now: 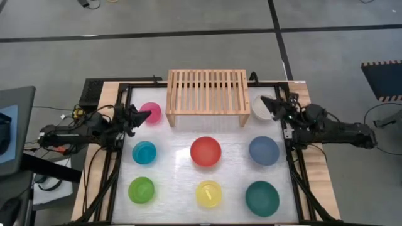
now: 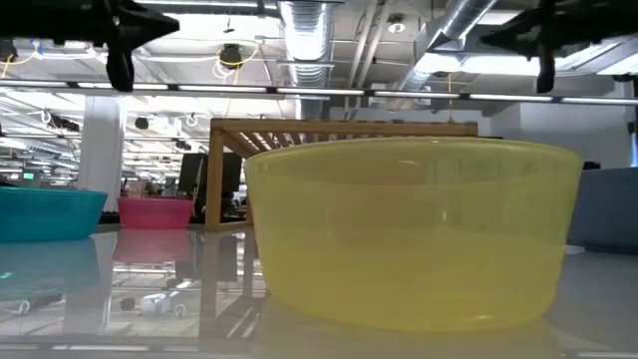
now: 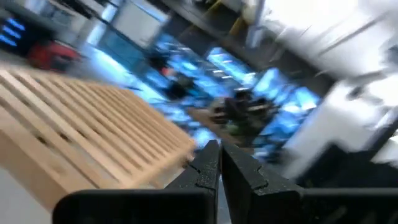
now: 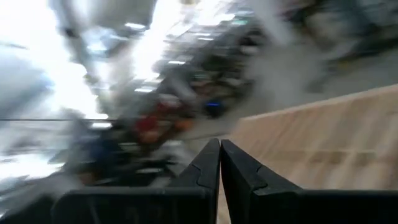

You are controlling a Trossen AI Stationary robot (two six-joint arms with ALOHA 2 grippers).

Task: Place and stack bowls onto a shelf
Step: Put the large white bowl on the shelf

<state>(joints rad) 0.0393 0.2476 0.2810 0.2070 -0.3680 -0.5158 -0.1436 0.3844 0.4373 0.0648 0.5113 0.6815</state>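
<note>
While both arms hang over the table's back corners, left gripper (image 3: 219,163) and right gripper (image 4: 220,160) sit pinched closed, holding nothing. Shelf (image 1: 206,94) bare; bowls all empty, pink bowl (image 1: 151,113) beside it.

A grey concrete floor (image 1: 207,31) surrounds the surface (image 1: 182,182), crossed by dark tape lines (image 1: 188,34) that run both across and along it. At one side stands a dark monitor (image 1: 12,125); at the opposite side a dark blue mat with a striped edge (image 1: 383,78) lies on the floor. Seen level from the surface, the ceiling is open, with silver ventilation ducts (image 2: 304,25), pipes and bright strip lights (image 2: 498,65). A white pillar (image 2: 100,150) rises in the room behind, among distant cluttered desks.
</note>
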